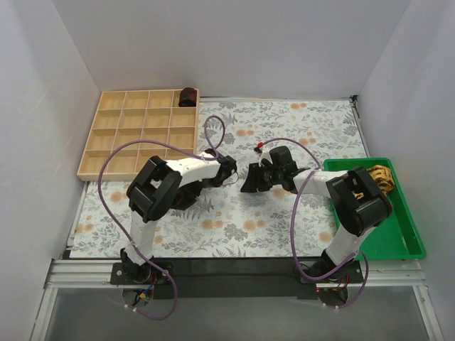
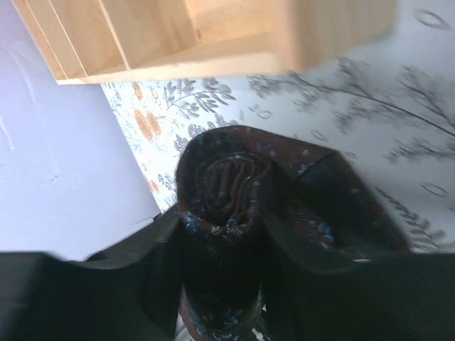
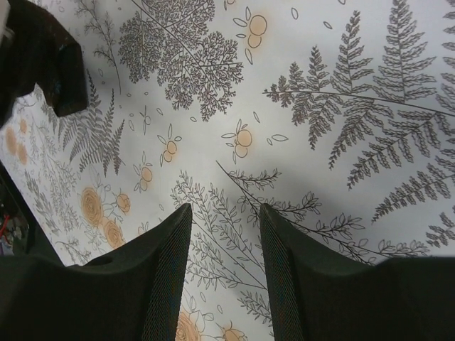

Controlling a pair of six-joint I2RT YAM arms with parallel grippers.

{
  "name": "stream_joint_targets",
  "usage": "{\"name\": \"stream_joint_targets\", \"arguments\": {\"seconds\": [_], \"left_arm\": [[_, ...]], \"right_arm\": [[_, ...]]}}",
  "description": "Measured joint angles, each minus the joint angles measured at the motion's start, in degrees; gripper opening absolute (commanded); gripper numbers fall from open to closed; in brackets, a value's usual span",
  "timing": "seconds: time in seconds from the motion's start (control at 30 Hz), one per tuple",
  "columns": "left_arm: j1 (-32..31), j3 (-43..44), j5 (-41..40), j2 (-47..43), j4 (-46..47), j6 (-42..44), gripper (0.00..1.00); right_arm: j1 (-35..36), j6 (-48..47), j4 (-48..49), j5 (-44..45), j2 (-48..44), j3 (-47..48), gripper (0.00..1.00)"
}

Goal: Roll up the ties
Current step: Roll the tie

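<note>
The left fingers are closed on a rolled tie, dark maroon with a fine blue pattern. The roll sits squarely between them, one finger pressing each side, its coiled end facing the wrist camera and its outer wrap bulging past the fingertips. Just beyond those fingertips is the near edge of the wooden tray.

The right fingers stand parted by a narrow gap, holding only air above the fern-printed table. They point towards the left fingers, close but apart.

A second rolled tie rests in the tray's far corner compartment, well beyond the left fingers. A yellow tie lies in the green bin, behind the right fingers beside that arm.
</note>
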Motion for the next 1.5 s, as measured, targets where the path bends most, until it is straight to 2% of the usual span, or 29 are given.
{"name": "stream_joint_targets", "arguments": {"seconds": [0.07,0.27,0.57,0.77,0.83,0.9,0.97,1.0,1.1,1.27,1.5], "left_arm": [[-2.3,0.7,-0.6,1.9,-1.9,-1.9,0.48],[-6.8,1.1,-0.8,6.2,-5.6,-6.2,0.57],[-7.9,1.1,1.9,3.1,-5.2,-8.0,0.62],[-9.5,-1.4,6.9,-7.2,-0.4,-7.1,0.63],[-9.7,-3.3,9.0,-12.3,2.1,-6.6,0.67],[-9.7,-5.6,11.1,-17.6,4.5,-6.2,0.69],[-9.2,-8.2,13.3,-22.9,7.2,-5.8,0.77],[-8.6,-9.4,14.7,-25.6,8.3,-5.3,0.78],[-3.4,-14.2,20.6,-34.0,13.9,-3.4,0.81],[14.4,-23.5,31.8,-46.9,22.9,0.8,0.84],[35.3,-35.5,49.5,-53.8,34.3,3.9,0.82]], "right_arm": [[-0.6,0.0,0.0,0.2,-0.8,-0.6,0.43],[-1.6,0.0,0.4,0.3,-2.0,-1.7,0.43],[-2.4,0.0,0.5,0.5,-3.8,-4.0,0.43],[-2.6,-1.4,0.5,-0.1,-6.3,-4.0,0.44],[-2.6,-2.5,0.6,-0.7,-7.2,-4.0,0.46],[-2.5,-3.5,0.5,-1.3,-7.8,-4.0,0.49],[-2.0,-5.2,0.5,-1.9,-8.1,-4.0,0.53],[-1.5,-6.4,0.5,-2.1,-8.2,-4.0,0.6],[1.7,-10.3,-1.3,-2.3,-8.0,-2.4,0.72],[8.3,-16.9,-2.7,-2.6,-5.1,5.9,0.87],[17.0,-24.7,-2.7,-1.8,4.6,19.5,0.86]]}}
